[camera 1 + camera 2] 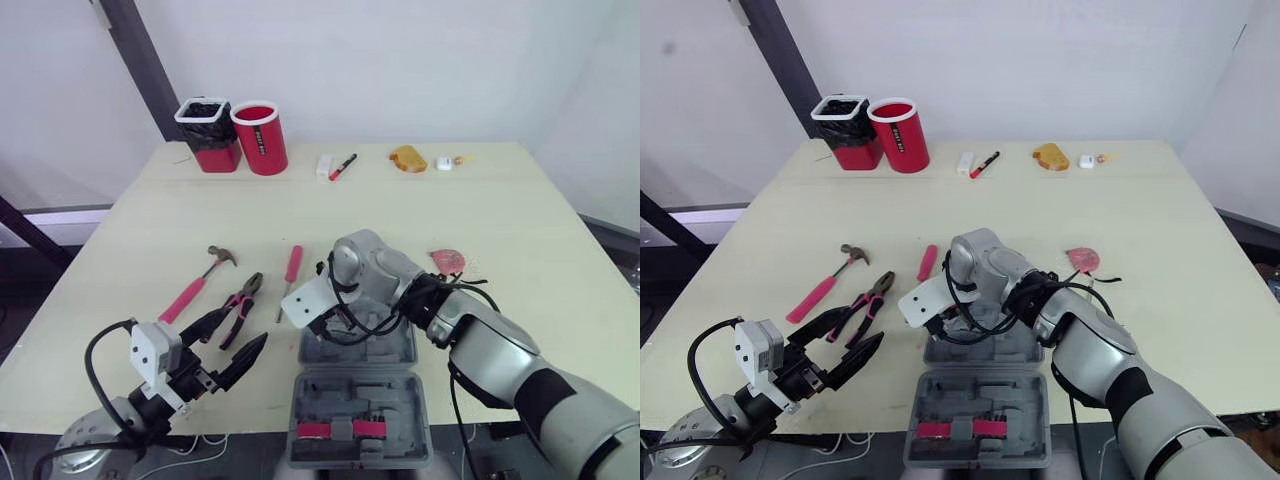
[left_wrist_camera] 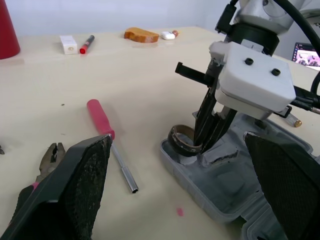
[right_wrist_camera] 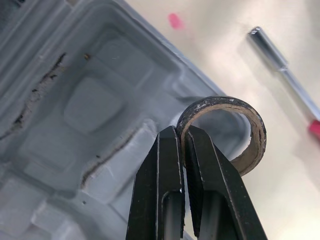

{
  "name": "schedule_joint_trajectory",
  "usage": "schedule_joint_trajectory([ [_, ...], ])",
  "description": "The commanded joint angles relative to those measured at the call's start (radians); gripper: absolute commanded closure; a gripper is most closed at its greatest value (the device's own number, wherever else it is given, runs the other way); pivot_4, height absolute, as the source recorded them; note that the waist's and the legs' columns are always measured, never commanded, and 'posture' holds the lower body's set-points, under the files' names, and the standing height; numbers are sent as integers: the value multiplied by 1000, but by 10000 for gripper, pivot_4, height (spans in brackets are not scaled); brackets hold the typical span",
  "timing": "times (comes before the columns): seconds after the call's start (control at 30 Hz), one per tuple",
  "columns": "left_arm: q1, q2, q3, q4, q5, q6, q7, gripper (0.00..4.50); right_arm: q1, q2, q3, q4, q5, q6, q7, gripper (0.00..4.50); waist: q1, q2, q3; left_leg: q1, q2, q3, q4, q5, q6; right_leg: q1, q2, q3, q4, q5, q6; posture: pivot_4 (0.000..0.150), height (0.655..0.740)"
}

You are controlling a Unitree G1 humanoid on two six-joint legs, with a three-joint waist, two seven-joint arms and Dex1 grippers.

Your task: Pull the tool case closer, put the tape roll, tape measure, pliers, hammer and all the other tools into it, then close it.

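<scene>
Open tool case (image 1: 352, 402), tape roll (image 3: 220, 102) at its corner

**Four viewpoints on one table**

The two eye views look forward and down from the head, above the near edge of the table (image 1: 480, 230). They take in its whole top as far as the wall (image 1: 400, 60). Set side by side, they share the entire scene, which sits slightly further left in the right eye view.

The left wrist view sits low over the tabletop. It looks out through the left gripper (image 2: 177, 145) across at the tool case (image 2: 225, 190).

The right wrist view looks steeply down from very close, along the right gripper (image 3: 181, 131). Both wrist views share the tape roll (image 3: 252, 130), the case's corner and the screwdriver (image 2: 100, 117).
</scene>
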Motion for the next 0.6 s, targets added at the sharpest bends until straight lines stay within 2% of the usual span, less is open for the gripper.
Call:
schedule_joint_trajectory([
  [0.03, 1, 11, 11, -14, 1, -14, -9, 0, 3, 1, -10, -24, 2, -4, 2, 44782, -1, 0, 0, 0, 0, 0, 0, 0, 0, 0, 0, 0, 0, 0, 0, 1500, 7400],
  [0.4, -1, 18, 12, -9, -1, -12, -16, 0, -7, 10, -23, -38, 9, 2, -12, 44782, -2, 0, 0, 0, 0, 0, 0, 0, 0, 0, 0, 0, 0, 0, 0, 1500, 7400],
  [0.47, -3, 18, 11, -9, 0, -10, -16, 0, -6, 8, -23, -40, 8, 2, -13, 37497, -2, 0, 0, 0, 0, -1, -1, 0, 0, 0, 0, 0, 0, 0, 0, 1500, 7400],
  [0.5, -3, 18, 11, -8, -1, -9, -17, 0, -6, 8, -23, -40, 8, 3, -14, 36674, -2, 0, 0, 0, 0, -1, -1, 0, 0, 0, 0, -1, 0, 0, 0, 1500, 7400],
  [0.6, -6, 18, 10, -7, 0, -9, -17, 0, -8, 7, -24, -42, 9, 4, -15, 23979, -2, 0, 0, 0, 0, -1, -1, 0, 0, 0, 0, -1, 0, 0, 0, 1500, 7400],
])
